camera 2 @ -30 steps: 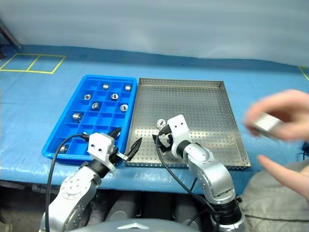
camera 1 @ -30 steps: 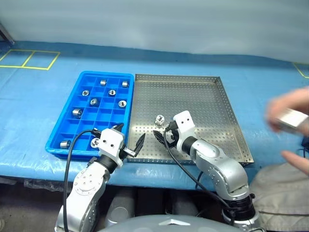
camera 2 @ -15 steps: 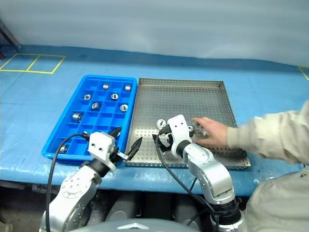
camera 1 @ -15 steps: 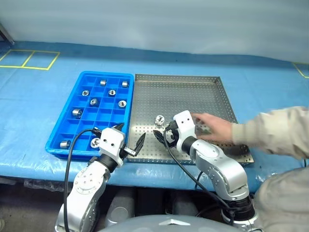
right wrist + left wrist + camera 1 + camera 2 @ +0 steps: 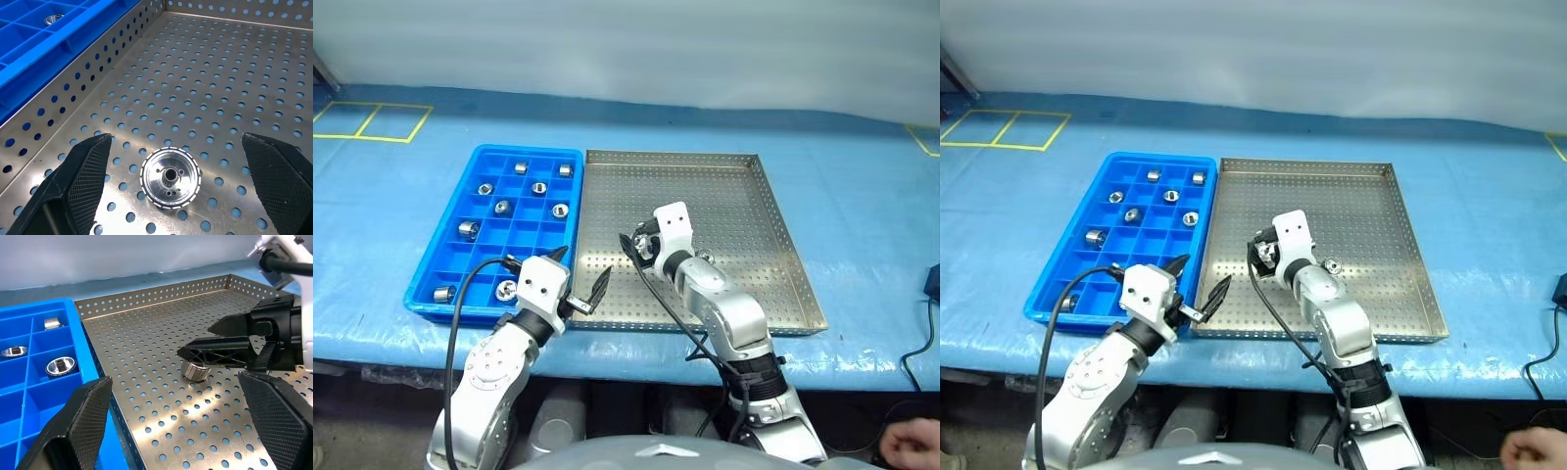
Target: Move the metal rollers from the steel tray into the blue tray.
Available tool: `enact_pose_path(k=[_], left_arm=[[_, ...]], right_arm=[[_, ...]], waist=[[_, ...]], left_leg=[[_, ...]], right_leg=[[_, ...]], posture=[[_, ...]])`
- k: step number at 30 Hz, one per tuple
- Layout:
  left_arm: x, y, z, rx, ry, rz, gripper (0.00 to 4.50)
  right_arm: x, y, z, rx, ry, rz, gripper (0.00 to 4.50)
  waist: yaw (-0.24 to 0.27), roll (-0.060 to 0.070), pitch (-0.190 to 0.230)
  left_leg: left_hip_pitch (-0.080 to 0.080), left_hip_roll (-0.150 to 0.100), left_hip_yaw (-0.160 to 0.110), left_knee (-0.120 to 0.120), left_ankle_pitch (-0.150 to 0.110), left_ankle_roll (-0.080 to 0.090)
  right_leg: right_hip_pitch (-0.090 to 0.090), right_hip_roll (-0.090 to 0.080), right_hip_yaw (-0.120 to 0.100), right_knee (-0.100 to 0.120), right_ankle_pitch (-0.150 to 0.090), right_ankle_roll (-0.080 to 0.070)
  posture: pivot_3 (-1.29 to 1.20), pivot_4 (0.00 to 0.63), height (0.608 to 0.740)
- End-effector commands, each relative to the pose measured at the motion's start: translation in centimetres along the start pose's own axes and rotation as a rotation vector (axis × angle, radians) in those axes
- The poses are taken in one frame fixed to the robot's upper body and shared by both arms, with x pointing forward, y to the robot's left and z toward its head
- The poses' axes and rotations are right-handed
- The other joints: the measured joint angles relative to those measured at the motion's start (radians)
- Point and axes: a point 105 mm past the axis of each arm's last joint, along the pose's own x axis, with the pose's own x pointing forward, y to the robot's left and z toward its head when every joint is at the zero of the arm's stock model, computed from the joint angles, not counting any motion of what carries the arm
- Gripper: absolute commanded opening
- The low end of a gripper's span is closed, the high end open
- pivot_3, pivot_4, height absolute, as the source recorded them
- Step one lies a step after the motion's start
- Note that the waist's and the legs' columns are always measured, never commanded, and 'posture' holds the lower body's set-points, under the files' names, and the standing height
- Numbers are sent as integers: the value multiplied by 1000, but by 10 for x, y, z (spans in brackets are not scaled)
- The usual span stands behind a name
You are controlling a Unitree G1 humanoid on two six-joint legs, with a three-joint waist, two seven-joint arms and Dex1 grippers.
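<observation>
The steel tray (image 5: pixel 734 201) lies right of the blue tray (image 5: pixel 524 235), whose compartments hold several metal rollers (image 5: pixel 503 207). One roller (image 5: pixel 170 177) lies on the steel tray's perforated floor near the wall beside the blue tray. My right gripper (image 5: pixel 638 247) hangs open just above it, a finger on either side and neither touching. The left wrist view shows that same roller (image 5: pixel 195 370) under the black fingers (image 5: pixel 230 340). A second roller (image 5: pixel 705 257) rests to its right. My left gripper (image 5: pixel 579 272) is open and empty over the front seam between the trays.
Both trays sit on a blue table cover (image 5: pixel 862 196) with yellow tape marks (image 5: pixel 372 119) at the far left. A person's hand (image 5: pixel 906 446) shows low at the right, off the table. A dark object (image 5: pixel 932 282) lies at the table's right edge.
The person's hand reached into the steel tray, left a second roller there and withdrew. My right gripper moved forward over the first roller. The left arm stayed still.
</observation>
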Motion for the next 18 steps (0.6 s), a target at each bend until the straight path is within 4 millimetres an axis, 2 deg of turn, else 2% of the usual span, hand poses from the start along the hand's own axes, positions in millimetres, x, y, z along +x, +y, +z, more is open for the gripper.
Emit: enact_pose_path(k=[1, 2, 5, 11, 12, 15, 18], left_arm=[[-1, -2, 5, 4, -21, -5, 4500], [-1, -2, 5, 4, -21, -4, 4500], [0, -2, 5, 2, -22, -4, 4500], [1, -3, 6, 2, -28, -2, 4500], [1, -2, 6, 2, -28, 1, 4500], [0, -2, 6, 0, -32, 13, 4500], [-1, 1, 8, 0, -40, 38, 4500]], right_arm=[[6, 2, 3, 5, -35, 6, 4465], [8, 1, 0, 10, -30, 2, 4465], [11, -4, -10, 23, -6, -16, 3871], [16, -7, -12, 35, -9, -20, 1857], [16, -6, -11, 33, -12, -20, 1691], [17, -3, -3, 20, -32, -6, 1699], [18, 6, 16, 7, -80, 28, 1699]], waist=[[0, 0, 0], [1, 0, 0], [0, 0, 0], [1, 0, 0], [1, 0, 0], [2, 0, 0], [3, 0, 0]], left_leg=[[0, 0, 0, 0, 0, 0], [0, 0, 0, 0, 0, 0], [0, 0, 1, 0, 0, 0], [1, 0, 3, 0, 1, 1], [1, 0, 3, 0, 1, 1], [1, 0, 4, 0, 1, 1], [1, 0, 4, 0, 1, 1]], right_leg=[[0, 0, 0, 0, 0, 0], [0, 0, 0, 0, 0, 0], [0, 0, 2, 0, 0, 0], [0, 0, 4, 0, 0, -1], [0, 0, 4, 0, 0, -1], [-1, 0, 5, 0, 0, -1], [-1, 0, 5, 0, 0, 0]], posture=[[275, 150, 740], [275, 150, 740], [275, 150, 740], [287, 150, 740], [292, 150, 740], [308, 150, 740], [334, 150, 740]])
